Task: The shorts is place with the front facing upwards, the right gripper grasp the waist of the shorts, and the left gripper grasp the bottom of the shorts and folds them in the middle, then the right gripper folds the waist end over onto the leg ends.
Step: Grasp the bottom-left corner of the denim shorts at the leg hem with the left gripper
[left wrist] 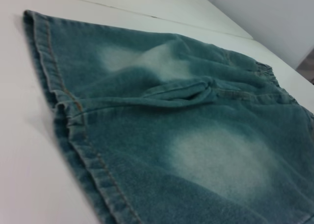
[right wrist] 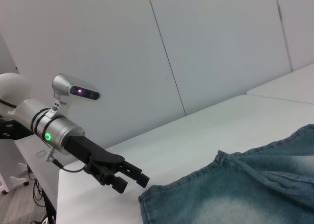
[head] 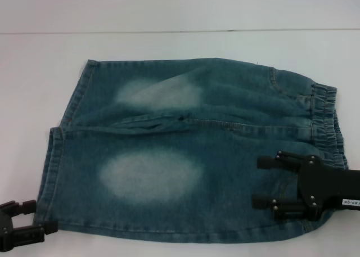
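Faded blue denim shorts (head: 185, 150) lie flat on the white table (head: 180, 43), front up, elastic waist (head: 326, 119) to the right and leg hems (head: 53, 156) to the left. My right gripper (head: 263, 181) hovers open over the near part of the waist end, fingers pointing toward the legs. At the near left corner of the hem my left gripper (head: 40, 216) stands open, its fingertips level with the hem's edge. The right wrist view shows the left gripper (right wrist: 128, 177) beside the shorts (right wrist: 245, 199). The left wrist view looks along the leg hems (left wrist: 73, 116).
White table surface surrounds the shorts, with its back edge (head: 180, 32) against a pale wall. Bare table top lies just below the shorts in the head view.
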